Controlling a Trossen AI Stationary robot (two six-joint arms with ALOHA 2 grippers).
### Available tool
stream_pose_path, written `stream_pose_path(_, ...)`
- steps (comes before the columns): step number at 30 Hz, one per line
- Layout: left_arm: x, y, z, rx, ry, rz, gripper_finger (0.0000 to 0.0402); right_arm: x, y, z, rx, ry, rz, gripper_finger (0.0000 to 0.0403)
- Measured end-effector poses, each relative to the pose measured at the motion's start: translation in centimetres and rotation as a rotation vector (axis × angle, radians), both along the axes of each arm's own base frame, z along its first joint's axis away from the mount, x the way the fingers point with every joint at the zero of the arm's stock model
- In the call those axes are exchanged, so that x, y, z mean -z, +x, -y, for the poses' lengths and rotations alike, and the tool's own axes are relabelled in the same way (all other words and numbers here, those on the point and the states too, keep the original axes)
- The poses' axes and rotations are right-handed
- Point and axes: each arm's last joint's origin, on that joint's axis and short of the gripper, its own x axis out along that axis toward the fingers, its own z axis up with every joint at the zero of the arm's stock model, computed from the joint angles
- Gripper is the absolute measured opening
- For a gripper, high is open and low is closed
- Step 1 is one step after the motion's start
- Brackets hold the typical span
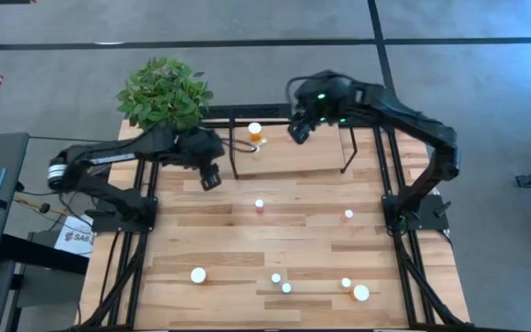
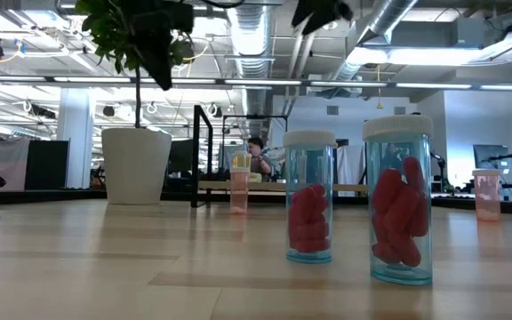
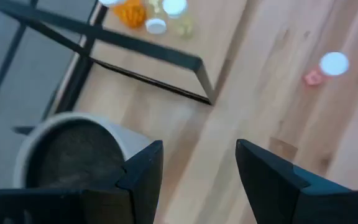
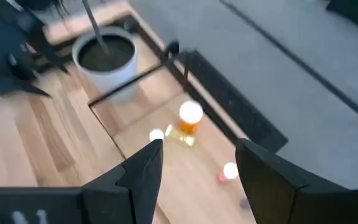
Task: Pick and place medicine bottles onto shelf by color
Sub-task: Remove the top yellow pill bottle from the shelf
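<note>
Overhead: left gripper (image 1: 210, 178) hovering beside the white plant pot (image 3: 73, 146) at the shelf's (image 1: 289, 159) left end, fingers apart, empty. Right gripper (image 1: 299, 132) raised above the shelf's back edge, fingers likewise spread, gripping nothing. Orange bottle (image 1: 255, 132) upright on the shelf board, smaller pale bottle (image 4: 156, 134) just beside it, pinkish one (image 4: 229, 172) near. Remaining medicine bottles (image 1: 286, 288) scattered across the table (image 1: 201, 240), several along the front edge, two red-filled ones (image 2: 310, 196) close together.

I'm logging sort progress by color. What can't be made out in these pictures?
- Shelf contents, high view: the right gripper covers part of the board, and bottles near the orange bottle are too small.
- Front bottles, high view: mostly white caps show, little body color.
- Left gripper: empty.
</note>
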Motion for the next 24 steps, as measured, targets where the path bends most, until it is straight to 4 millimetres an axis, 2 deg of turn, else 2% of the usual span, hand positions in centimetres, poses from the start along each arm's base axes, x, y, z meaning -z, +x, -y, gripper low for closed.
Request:
stream_pose_path(8, 1.8, -2.9, 1.7, -0.056, -0.018, 0.024, 0.019, 4.9, 3.9, 1.9, 0.024, 0.07, -0.147, 0.0225)
stream_pose_path(14, 3.3, -3.3, 2.1, -0.092, -0.044, 0.055, 0.019, 8.6, 5.6, 3.5, -0.164, -0.031, -0.412, 0.0225)
stream_pose_path(24, 3.1, -3.0, 2.1, -0.205, -0.027, 0.123, 0.019, 13.6, 8.5, 7.3, -0.45, -0.233, -0.613, 0.0202)
